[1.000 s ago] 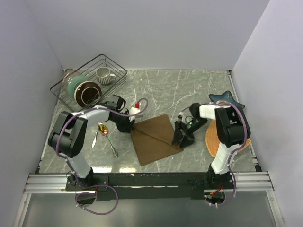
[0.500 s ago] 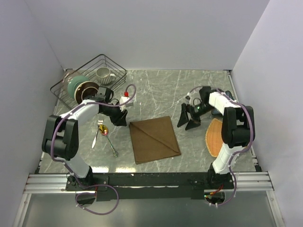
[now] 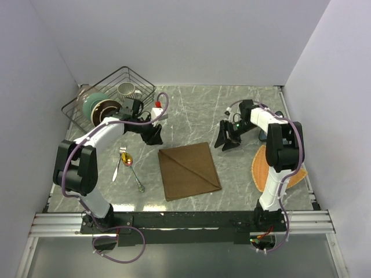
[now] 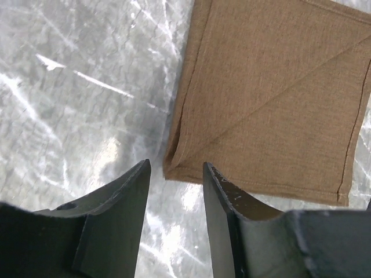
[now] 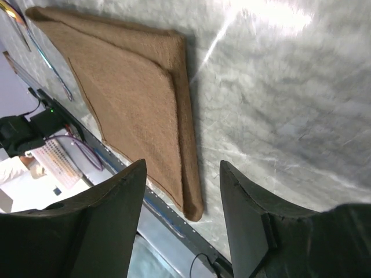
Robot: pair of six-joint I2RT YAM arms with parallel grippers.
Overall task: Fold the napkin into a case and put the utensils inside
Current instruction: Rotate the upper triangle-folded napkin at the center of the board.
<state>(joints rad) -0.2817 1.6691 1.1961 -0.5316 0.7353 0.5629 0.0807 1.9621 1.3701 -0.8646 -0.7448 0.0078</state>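
Observation:
The dark-brown napkin (image 3: pixel 189 169) lies flat in the middle of the table, folded into a square with a diagonal flap edge across it. It also shows in the left wrist view (image 4: pixel 278 104) and the right wrist view (image 5: pixel 133 98). A fork (image 3: pixel 119 163) and a gold-bowled spoon (image 3: pixel 133 168) lie on the table to its left. My left gripper (image 3: pixel 155 136) is open and empty, just beyond the napkin's far left corner. My right gripper (image 3: pixel 227 142) is open and empty, off the napkin's far right corner.
A black wire basket (image 3: pixel 109 102) at the far left holds a teal bowl, a brown bowl and a mug. An orange-tan woven mat (image 3: pixel 264 168) lies at the right, with a dark teal dish (image 3: pixel 277 120) beyond it.
Both grippers have let go of the napkin and drawn back from it, the left toward the basket, the right to the far right. The napkin now lies flat and folded.

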